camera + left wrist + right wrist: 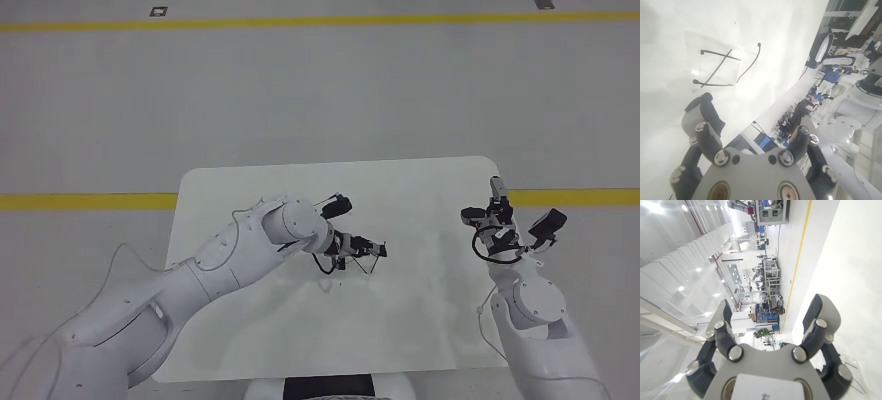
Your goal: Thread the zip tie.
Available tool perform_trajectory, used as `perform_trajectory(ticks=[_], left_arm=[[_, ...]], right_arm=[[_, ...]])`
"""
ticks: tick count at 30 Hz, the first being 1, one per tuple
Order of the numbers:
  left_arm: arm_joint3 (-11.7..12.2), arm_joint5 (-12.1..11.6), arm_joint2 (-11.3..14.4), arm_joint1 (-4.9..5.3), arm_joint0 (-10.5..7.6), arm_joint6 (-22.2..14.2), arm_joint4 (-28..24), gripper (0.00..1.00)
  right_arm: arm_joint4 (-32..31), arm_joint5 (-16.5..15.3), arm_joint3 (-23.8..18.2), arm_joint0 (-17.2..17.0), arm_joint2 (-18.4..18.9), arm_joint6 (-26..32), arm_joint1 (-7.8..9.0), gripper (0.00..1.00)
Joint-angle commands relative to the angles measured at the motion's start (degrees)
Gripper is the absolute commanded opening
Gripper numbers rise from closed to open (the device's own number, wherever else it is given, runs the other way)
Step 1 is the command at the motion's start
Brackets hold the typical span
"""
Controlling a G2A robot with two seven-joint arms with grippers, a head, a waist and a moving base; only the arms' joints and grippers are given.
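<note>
Several black zip ties lie on the white table (772, 28) ahead of my left gripper (753, 110). One curved zip tie (751, 63) lies alone. The others (716, 69) cross each other on a clear plastic sheet (694, 56). None is threaded. The left gripper is open and holds nothing; in the top view it (372, 250) hovers over the table's middle. My right gripper (770, 311) is open and holds nothing, raised near the table's right edge (483, 200). Thin zip tie ends (853, 366) on the clear sheet show beside its finger.
The white table (420, 330) has rounded corners and sits on a grey floor with yellow lines (100, 201). Another white robot arm (836, 60) and workshop equipment stand beyond the table's edge.
</note>
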Motion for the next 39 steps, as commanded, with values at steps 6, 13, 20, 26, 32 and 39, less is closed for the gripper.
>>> perform_trajectory(ticks=[6,13,20,26,32,39], left_arm=[[4.61,0.0,2.93,-2.24,-3.22,1.86,-5.07,1.0],[4.09,0.0,3.6,-2.49,-3.8,1.26,-5.52,1.0],[4.63,0.0,4.12,-2.57,-3.44,2.39,-4.66,1.0],[7.3,0.0,6.15,-3.88,-4.42,2.77,-6.76,1.0],[8.69,0.0,7.56,-4.69,-5.43,3.52,-8.23,1.0],[8.69,0.0,7.56,-4.69,-5.43,3.52,-8.23,1.0]], right_arm=[[0.0,0.0,0.0,0.0,0.0,0.0,0.0,1.0],[0.0,0.0,0.0,0.0,0.0,0.0,0.0,1.0],[0.0,0.0,0.0,0.0,0.0,0.0,0.0,1.0],[0.0,0.0,0.0,0.0,0.0,0.0,0.0,1.0],[0.0,0.0,0.0,0.0,0.0,0.0,0.0,1.0],[0.0,0.0,0.0,0.0,0.0,0.0,0.0,1.0]])
